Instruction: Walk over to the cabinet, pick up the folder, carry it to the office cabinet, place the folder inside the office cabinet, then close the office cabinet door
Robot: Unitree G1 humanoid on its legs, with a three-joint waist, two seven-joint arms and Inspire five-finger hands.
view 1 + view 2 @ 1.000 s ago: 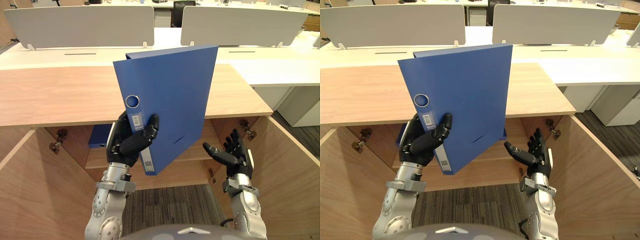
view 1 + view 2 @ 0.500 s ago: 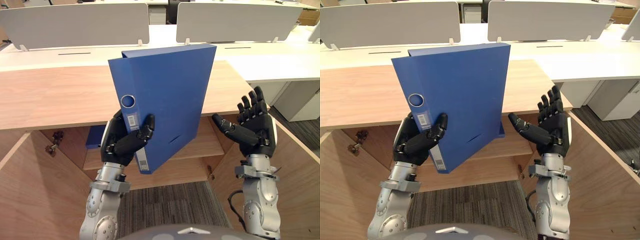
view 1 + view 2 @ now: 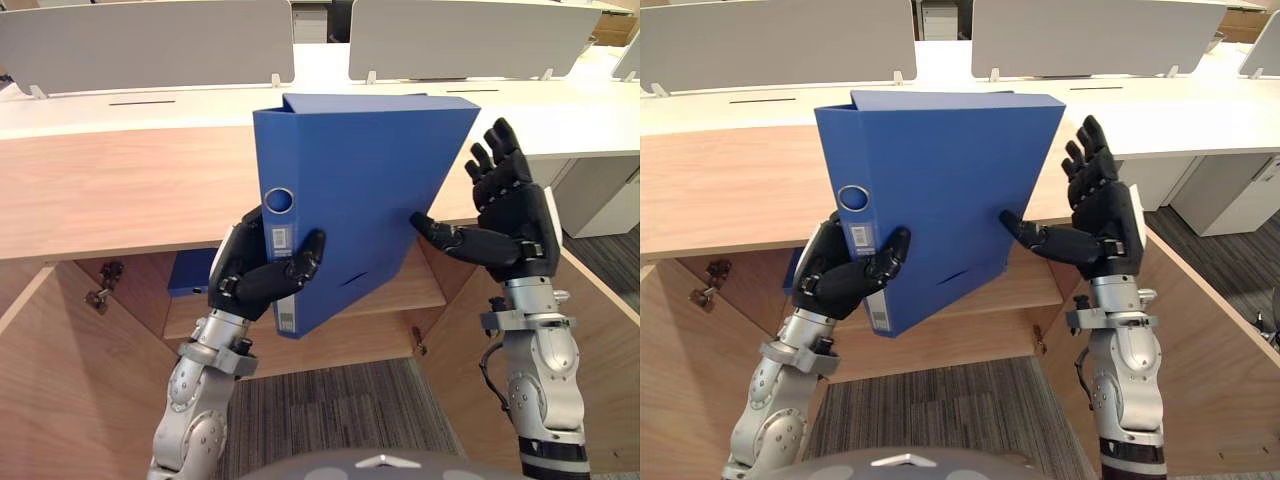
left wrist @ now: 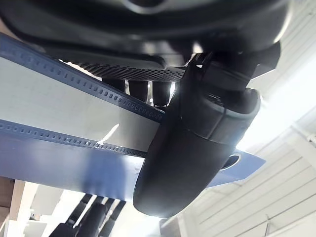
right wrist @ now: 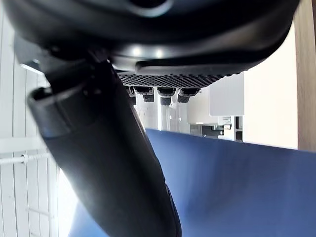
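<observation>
A blue folder (image 3: 370, 190) with a ring hole in its spine stands upright in the air above the wooden cabinet top (image 3: 110, 190). My left hand (image 3: 262, 280) is shut on the lower spine, thumb across the front. My right hand (image 3: 505, 215) is open beside the folder's right edge, its thumb touching the cover and its fingers straight up. The blue cover (image 5: 237, 187) runs past the right thumb in the right wrist view. In the left wrist view the spine (image 4: 74, 128) lies under my left thumb.
The office cabinet below stands open, with both doors (image 3: 60, 390) (image 3: 600, 350) swung out toward me and a shelf (image 3: 410, 290) inside. Another blue folder (image 3: 192, 272) lies on that shelf at the left. White desks with grey dividers (image 3: 150, 45) stand behind.
My right hand has risen and moved a little right, and now its thumb touches the folder's cover. The folder has turned a little and shifted right in my left hand.
</observation>
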